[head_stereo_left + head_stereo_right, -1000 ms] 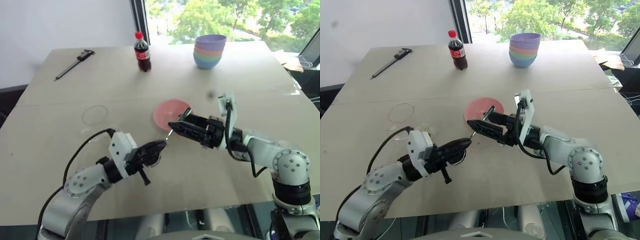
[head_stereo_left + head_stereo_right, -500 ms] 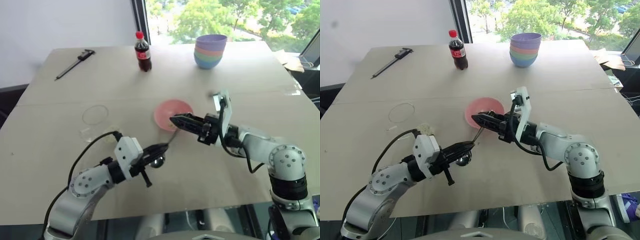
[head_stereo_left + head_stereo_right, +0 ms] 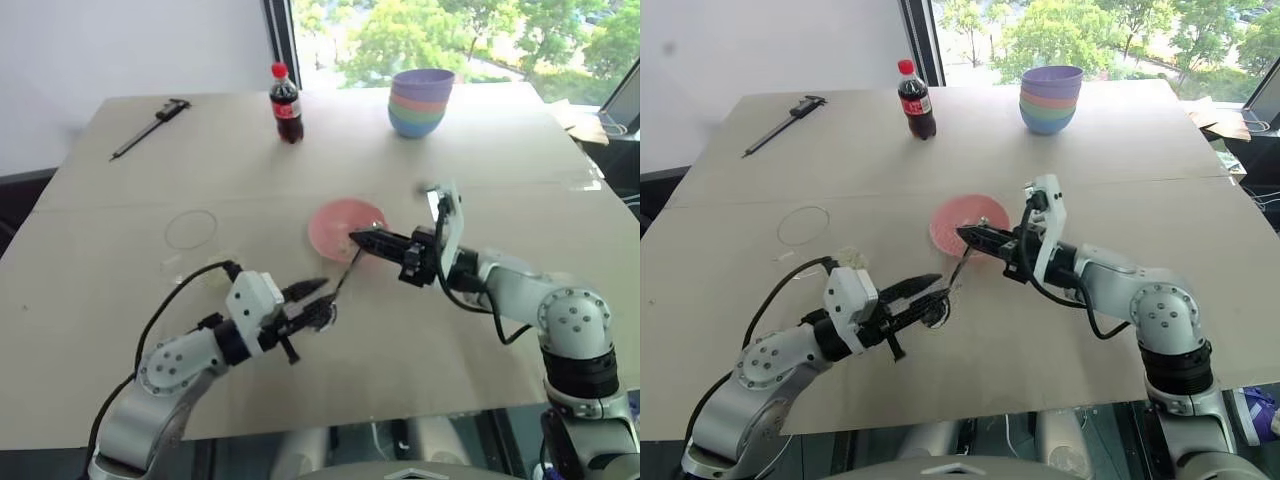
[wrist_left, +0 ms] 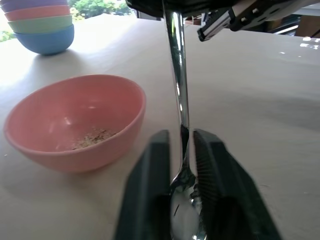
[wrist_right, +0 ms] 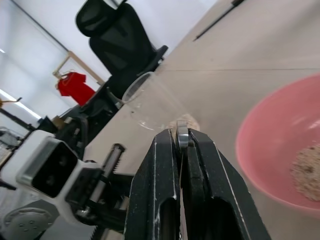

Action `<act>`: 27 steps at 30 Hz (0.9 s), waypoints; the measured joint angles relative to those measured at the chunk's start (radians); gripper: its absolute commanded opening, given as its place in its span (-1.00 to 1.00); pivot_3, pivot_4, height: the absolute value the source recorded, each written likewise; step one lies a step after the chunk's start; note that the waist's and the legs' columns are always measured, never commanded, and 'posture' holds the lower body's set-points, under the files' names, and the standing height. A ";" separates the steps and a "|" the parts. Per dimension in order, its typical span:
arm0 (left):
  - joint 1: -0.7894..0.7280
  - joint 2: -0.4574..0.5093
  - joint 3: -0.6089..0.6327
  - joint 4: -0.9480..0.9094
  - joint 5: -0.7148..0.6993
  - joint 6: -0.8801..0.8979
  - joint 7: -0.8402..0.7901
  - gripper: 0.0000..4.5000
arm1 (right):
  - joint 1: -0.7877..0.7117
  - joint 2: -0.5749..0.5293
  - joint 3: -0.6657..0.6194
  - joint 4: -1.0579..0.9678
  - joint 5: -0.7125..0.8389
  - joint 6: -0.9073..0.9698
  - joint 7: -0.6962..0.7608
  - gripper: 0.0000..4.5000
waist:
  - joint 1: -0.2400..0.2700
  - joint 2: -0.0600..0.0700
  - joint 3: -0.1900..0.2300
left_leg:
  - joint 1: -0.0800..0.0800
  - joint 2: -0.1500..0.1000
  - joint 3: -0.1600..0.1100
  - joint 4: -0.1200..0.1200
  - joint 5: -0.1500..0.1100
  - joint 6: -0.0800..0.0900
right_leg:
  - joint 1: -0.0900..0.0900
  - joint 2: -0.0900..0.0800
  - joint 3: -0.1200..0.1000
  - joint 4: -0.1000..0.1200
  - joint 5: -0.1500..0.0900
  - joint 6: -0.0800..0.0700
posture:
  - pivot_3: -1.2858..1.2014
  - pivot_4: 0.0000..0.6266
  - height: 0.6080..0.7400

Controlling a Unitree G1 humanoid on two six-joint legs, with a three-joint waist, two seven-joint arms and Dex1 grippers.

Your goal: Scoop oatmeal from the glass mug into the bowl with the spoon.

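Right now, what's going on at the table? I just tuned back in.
The spoon is between the two hands. The right hand is shut on the upper end of its handle, beside the pink bowl. The left hand stands open around the spoon's head, its fingers apart from the metal. A little oatmeal lies in the bowl. The glass mug stands on the table to the left.

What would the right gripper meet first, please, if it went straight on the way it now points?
Probably the clear glass mug standing on the beige table, just past the right gripper, which is shut on the slim silver metal spoon; depth is uncertain.
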 measured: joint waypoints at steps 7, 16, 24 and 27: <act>0.075 -0.065 0.070 -0.043 0.070 -0.044 0.112 0.27 | -0.003 0.012 -0.033 0.016 0.012 -0.002 -0.046 -1.00 | 0.000 0.000 0.000 | -0.001 0.000 0.000 0.000 0.000 0.000 | 0.000 -0.001 0.000 -0.001 0.000 0.000 | 0.03 -0.52 1.00; 0.377 -0.224 0.112 -0.100 0.421 -0.325 0.346 0.27 | -0.005 -0.009 -0.141 0.115 0.112 -0.010 -0.142 -1.00 | 0.001 0.000 0.000 | -0.001 0.000 0.001 -0.001 -0.001 0.001 | 0.000 -0.003 0.001 -0.001 0.000 0.000 | 0.03 -0.52 1.00; 0.509 -0.451 0.233 -0.098 0.557 -0.456 0.568 0.27 | 0.007 -0.029 -0.168 0.162 0.112 -0.011 -0.133 -1.00 | 0.002 0.000 0.001 | -0.001 0.001 0.002 -0.001 -0.001 0.002 | 0.000 -0.002 0.000 -0.002 0.000 0.000 | 0.03 -0.52 1.00; 0.470 -0.489 0.323 -0.072 0.532 -0.423 0.629 0.27 | -0.003 -0.020 -0.168 0.163 0.112 -0.021 -0.133 -1.00 | 0.001 0.000 0.001 | -0.001 0.002 0.001 -0.001 -0.001 0.002 | 0.000 0.001 -0.001 -0.001 -0.001 0.001 | 0.03 -0.52 1.00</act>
